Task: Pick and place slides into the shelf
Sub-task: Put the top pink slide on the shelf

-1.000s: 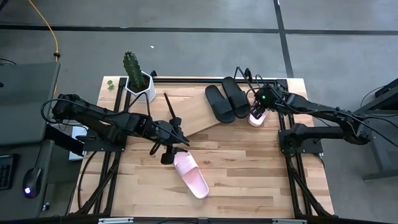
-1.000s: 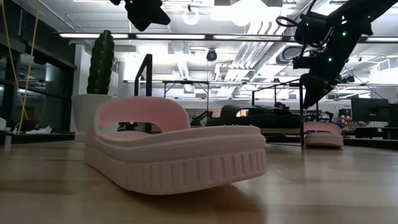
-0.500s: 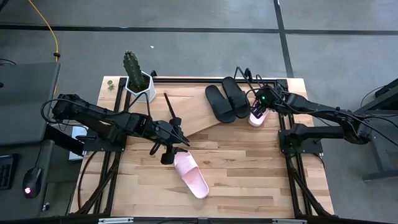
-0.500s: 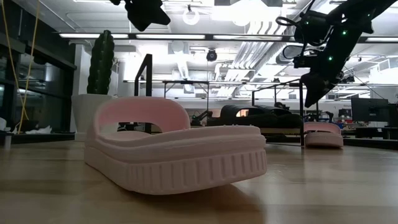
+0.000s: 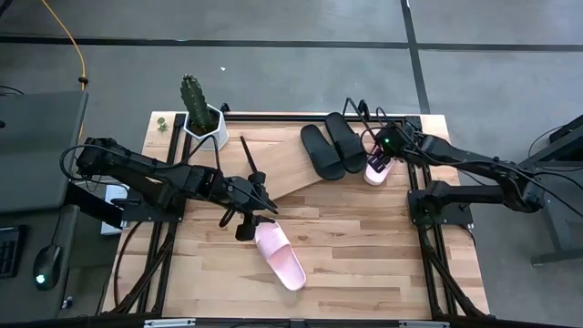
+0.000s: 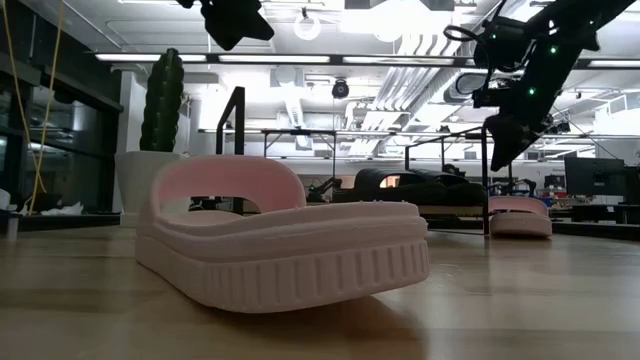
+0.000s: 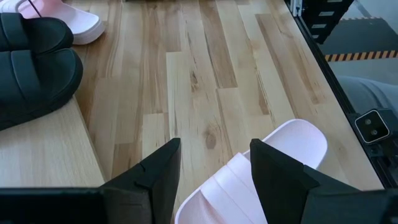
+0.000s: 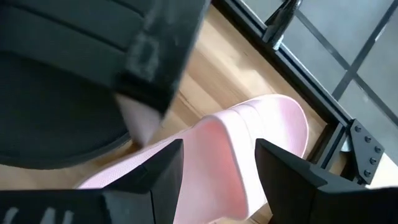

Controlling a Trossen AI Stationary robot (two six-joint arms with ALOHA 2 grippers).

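Note:
One light pink slide lies sole-down in the middle of the table, large in the low view. My left gripper hovers open just beyond its far end; in the left wrist view the slide lies below the fingers. The second pink slide sits on the table by the right edge, beside two black slides lying on the shelf's slanted board. My right gripper is open above this pink slide, with clear air between them in the low view.
A potted cactus stands at the far left corner of the table. A black metal frame runs along the table's right edge, close to the right pink slide. Bare wood lies on the near right.

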